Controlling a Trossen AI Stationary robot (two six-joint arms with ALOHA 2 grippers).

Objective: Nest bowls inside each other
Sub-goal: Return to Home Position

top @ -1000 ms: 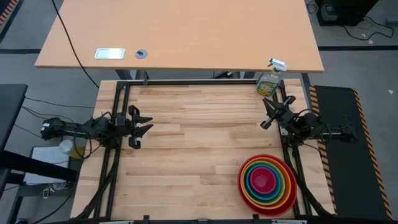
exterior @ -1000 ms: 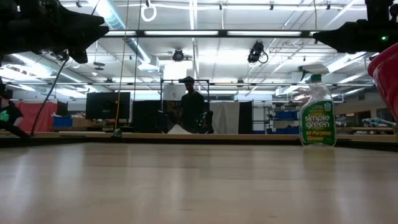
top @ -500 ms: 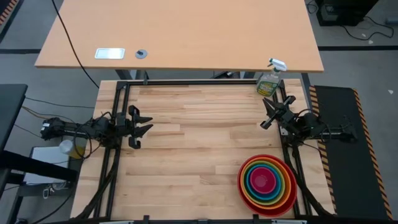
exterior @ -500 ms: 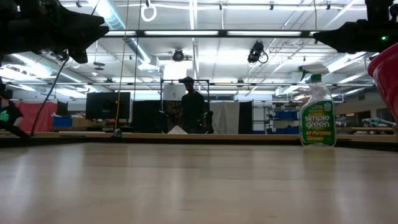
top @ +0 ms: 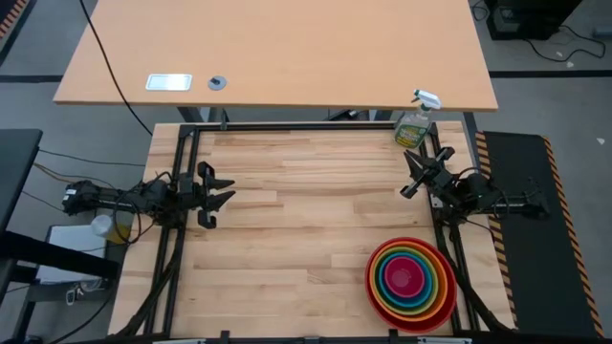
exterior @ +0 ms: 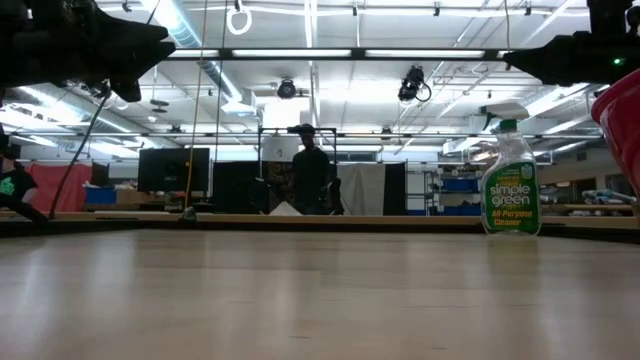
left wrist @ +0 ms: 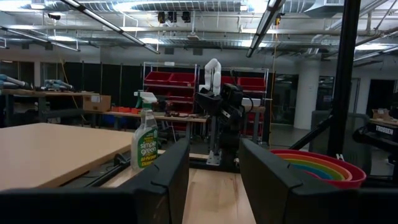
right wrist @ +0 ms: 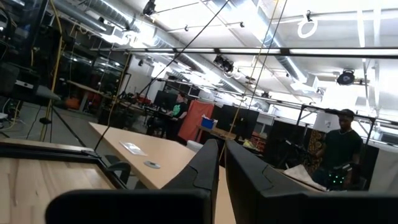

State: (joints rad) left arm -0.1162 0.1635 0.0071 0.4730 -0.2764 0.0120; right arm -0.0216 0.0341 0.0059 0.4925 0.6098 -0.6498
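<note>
The bowls [top: 411, 284] sit one inside another on the table near its near right corner: red outermost, then orange, lime green and blue, with magenta pink in the middle. The left wrist view shows the stack [left wrist: 317, 167] from the side, and its red wall [exterior: 625, 120] edges into the low view. My left gripper [top: 228, 196] hovers at the table's left edge, its fingers [left wrist: 213, 149] a little apart with nothing between them. My right gripper [top: 411, 175] hovers at the right edge, beyond the stack, its fingers [right wrist: 222, 146] nearly together and empty.
A green spray bottle [top: 414, 122] stands at the table's far right corner. A tan table [top: 277, 48] beyond the far edge carries a white card and a small disc. A person [exterior: 310, 175] stands in the room behind. The wooden top [top: 306, 220] lies bare between the arms.
</note>
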